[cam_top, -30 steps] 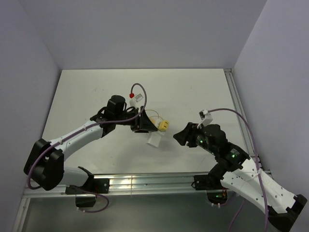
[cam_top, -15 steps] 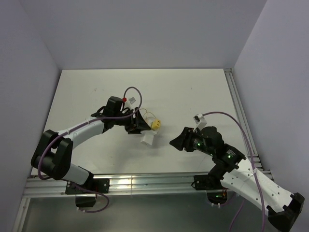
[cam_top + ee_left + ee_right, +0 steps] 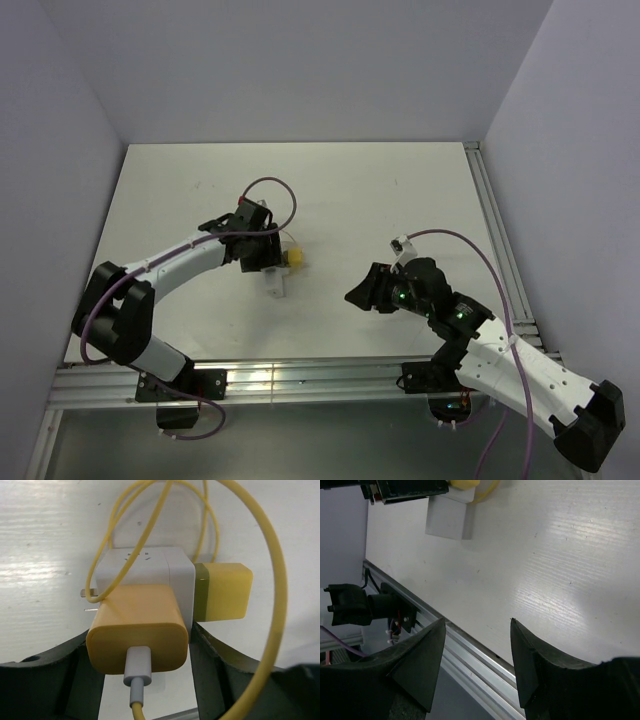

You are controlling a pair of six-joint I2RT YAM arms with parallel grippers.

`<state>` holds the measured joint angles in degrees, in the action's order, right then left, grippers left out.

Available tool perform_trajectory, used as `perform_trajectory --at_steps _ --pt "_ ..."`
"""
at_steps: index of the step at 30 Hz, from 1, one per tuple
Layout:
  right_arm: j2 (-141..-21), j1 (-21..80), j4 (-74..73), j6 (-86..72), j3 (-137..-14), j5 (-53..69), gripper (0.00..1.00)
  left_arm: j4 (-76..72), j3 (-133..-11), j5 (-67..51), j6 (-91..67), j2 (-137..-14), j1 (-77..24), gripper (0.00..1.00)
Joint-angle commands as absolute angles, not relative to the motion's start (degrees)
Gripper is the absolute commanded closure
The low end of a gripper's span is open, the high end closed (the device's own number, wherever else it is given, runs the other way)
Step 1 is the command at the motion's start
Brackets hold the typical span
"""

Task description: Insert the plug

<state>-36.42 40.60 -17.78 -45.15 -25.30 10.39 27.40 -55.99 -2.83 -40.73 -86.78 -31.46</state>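
Jaws first: got left gripper (image 3: 141, 635) clamped on the white block (image 3: 150, 567), plug (image 3: 225, 592) sitting in its side; right gripper (image 3: 476, 625) spread wide, empty.

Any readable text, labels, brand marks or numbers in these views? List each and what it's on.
No text can be read in any view.
Faint moulded marks on top of the white plastic adapter block, left wrist view: too blurred to read.
No print visible on the small yellow blocky plug with a dark end.
No print visible on the rounded yellow charger with a white cable end.
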Motion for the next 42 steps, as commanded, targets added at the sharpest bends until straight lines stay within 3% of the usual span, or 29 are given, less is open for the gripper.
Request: perform_trajectory --at_steps 1,4,9,13,16,27,42 --pt "-36.9 40.5 -14.2 -45.2 -25.3 11.1 0.39 30.9 -59.1 6.8 -40.0 -87.3 -33.9 1.0" --pt "-37.1 40.5 -13.9 -45.1 -25.5 11.3 0.39 31.8 -59.2 9.0 -40.3 -88.6 -34.6 0.97" --pt "-36.9 40.6 -14.1 -44.7 -25.6 11.3 0.39 30.3 -58.2 9.2 -40.2 -89.6 -35.8 0.76" --pt "-36.5 40.5 -14.0 -44.8 -25.5 11.5 0.39 30.1 -57.3 11.1 -41.5 -86.7 -36.2 0.48" --pt "-36.5 40.6 -13.9 -44.7 -25.4 11.3 0.39 31.1 -57.0 12.5 -41.6 -82.8 -36.3 0.42" --pt "-37.9 40.5 -13.4 -44.0 -25.8 11.1 0.39 30.2 -56.6 10.8 -40.5 -82.8 -36.3 0.4" --pt "-40.8 40.5 -11.5 -43.6 -25.8 10.3 0.36 29.4 -58.8 11.9 -39.9 -86.0 -36.2 0.3"
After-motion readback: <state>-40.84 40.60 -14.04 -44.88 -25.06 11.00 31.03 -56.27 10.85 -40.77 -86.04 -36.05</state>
